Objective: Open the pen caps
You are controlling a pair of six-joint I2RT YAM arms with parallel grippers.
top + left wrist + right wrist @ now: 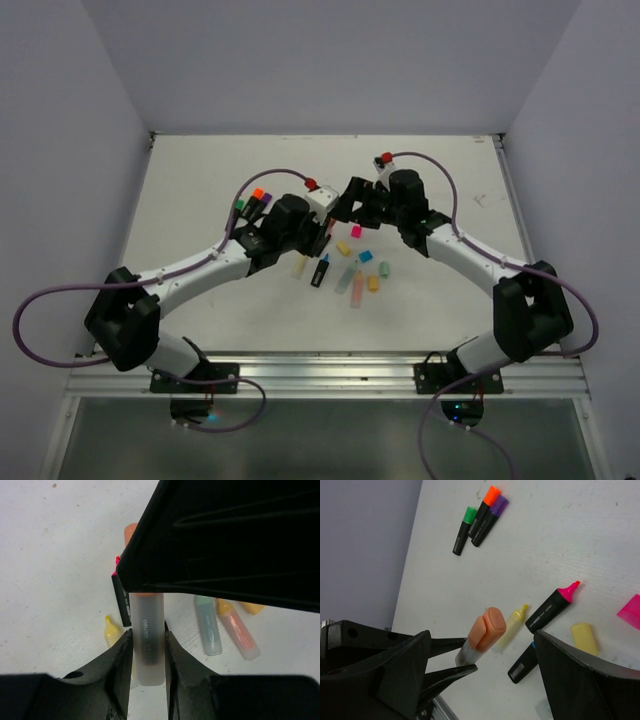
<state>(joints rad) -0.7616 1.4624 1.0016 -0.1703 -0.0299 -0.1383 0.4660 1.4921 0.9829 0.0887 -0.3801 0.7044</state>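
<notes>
My left gripper (148, 645) is shut on the frosted body of a pastel pen (147, 645) and holds it above the table. Its peach cap (488, 626) is on and points towards my right gripper (481, 634). That gripper is open, with one jaw on each side of the cap and a gap to both. In the top view the two grippers meet at mid-table (335, 215). Three capped black pens with green (469, 515), orange (492, 494) and purple (500, 503) caps lie together at the far left.
Uncapped pens lie below the grippers: a pink-tipped black one (552, 607), a yellow one (512, 622), a mint one (207, 625), a peach one (237, 630). Loose yellow (583, 637) and pink (632, 612) caps lie beside them. Purple cables arc from both arms.
</notes>
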